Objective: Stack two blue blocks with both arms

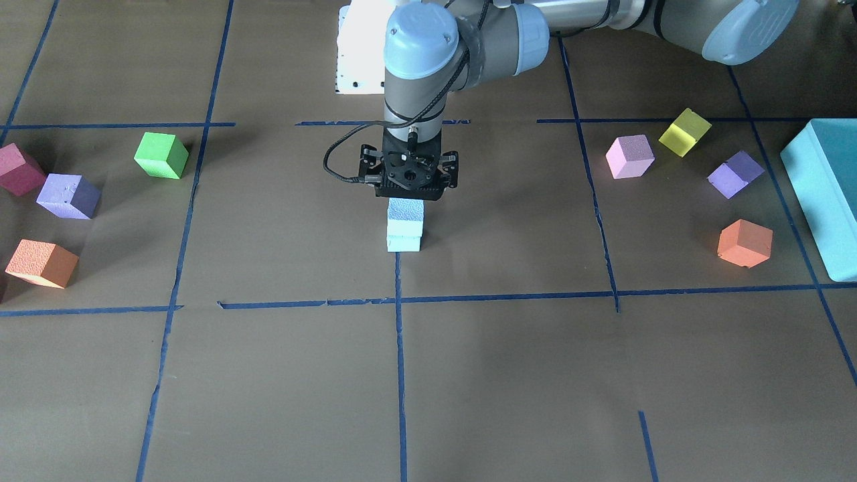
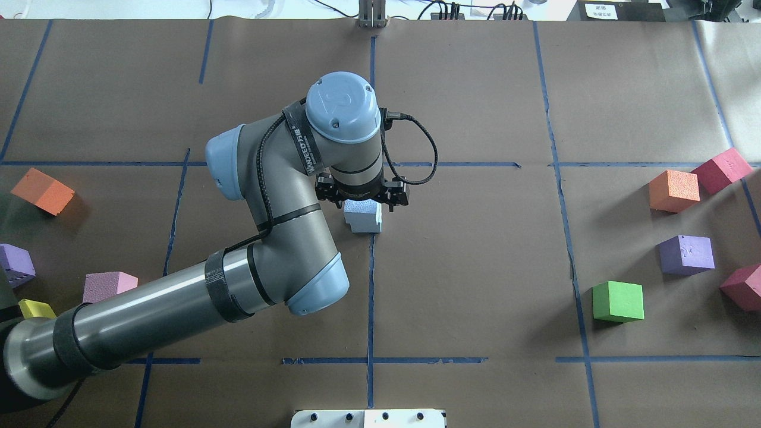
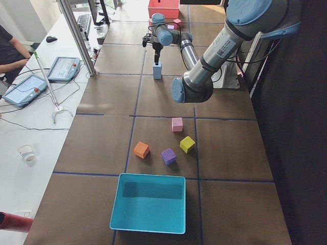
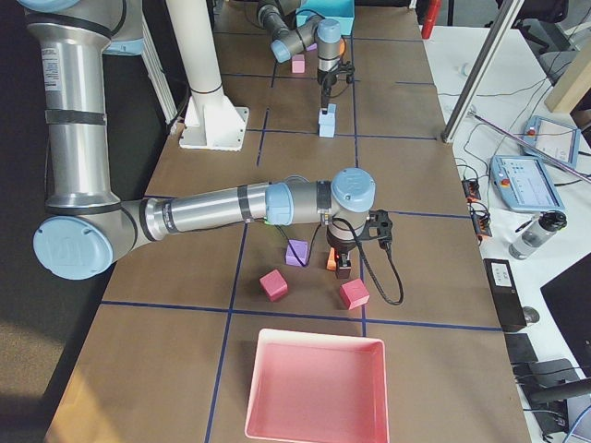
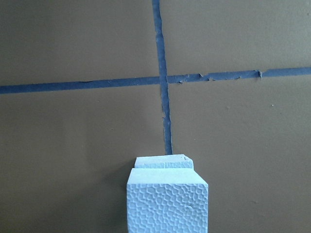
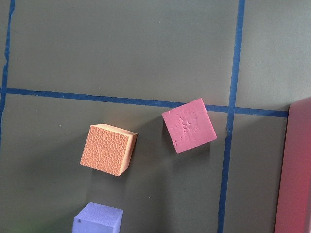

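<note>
Now, step: stacking looks done, upper blue block (image 1: 406, 209) resting on lower blue block (image 1: 404, 239).
Left gripper (image 1: 410, 195): jaws seem spread, just above the stack.
Next: rise straight, no nudge.

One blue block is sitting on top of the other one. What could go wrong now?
1. The left hand is just above the top blue block. If it lifts away crookedly, the block might get knocked off.
2. The top block is not quite square on the bottom blue block; their edges are a little off. A small bump could probably tip the stack.
</note>
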Robot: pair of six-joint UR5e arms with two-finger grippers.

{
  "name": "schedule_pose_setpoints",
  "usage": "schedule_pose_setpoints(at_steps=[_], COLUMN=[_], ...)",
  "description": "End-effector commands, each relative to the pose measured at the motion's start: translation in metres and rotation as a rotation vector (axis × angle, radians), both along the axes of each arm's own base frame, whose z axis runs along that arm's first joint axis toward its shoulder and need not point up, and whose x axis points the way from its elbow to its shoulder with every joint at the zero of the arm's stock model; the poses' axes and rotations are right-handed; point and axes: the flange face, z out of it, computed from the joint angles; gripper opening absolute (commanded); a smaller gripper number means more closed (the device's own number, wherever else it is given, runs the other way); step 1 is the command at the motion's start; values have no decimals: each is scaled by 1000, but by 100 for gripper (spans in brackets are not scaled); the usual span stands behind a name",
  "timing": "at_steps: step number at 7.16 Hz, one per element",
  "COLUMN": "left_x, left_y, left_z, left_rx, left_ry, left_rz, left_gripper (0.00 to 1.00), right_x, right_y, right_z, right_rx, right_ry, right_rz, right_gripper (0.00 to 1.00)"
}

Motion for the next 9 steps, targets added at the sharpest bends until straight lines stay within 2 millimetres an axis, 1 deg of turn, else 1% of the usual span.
schedule_pose_setpoints(at_steps=[1,2,3,4,5,6,7,8,9], left_x=[-82,-139,-188,-230,-284,-332,-383,-442,-515], left_y=[1,6,-4,-23,-44,-58,-80,-106,-127], left_z=[11,55,90,132,177,213,264,332,403], left_rx=[-25,45,101,120,129,135,90,30,17], left_ry=[8,-26,-65,-93,-113,-131,-141,-117,-85], left_rz=[-3,26,35,83,110,123,125,144,153], left_gripper=[100,100,100,100,100,100,100,100,100], right_x=[0,1,4,10,14,19,20,22,24], right_y=[-1,2,4,10,21,37,42,38,34], right_z=[3,12,26,43,59,88,100,95,89], right_rx=[0,-17,-44,-77,-59,-26,8,11,12], right_ry=[3,7,9,8,10,10,10,9,7], right_rz=[-5,-4,2,14,21,32,40,55,70], right_gripper=[100,100,100,100,100,100,100,100,100])
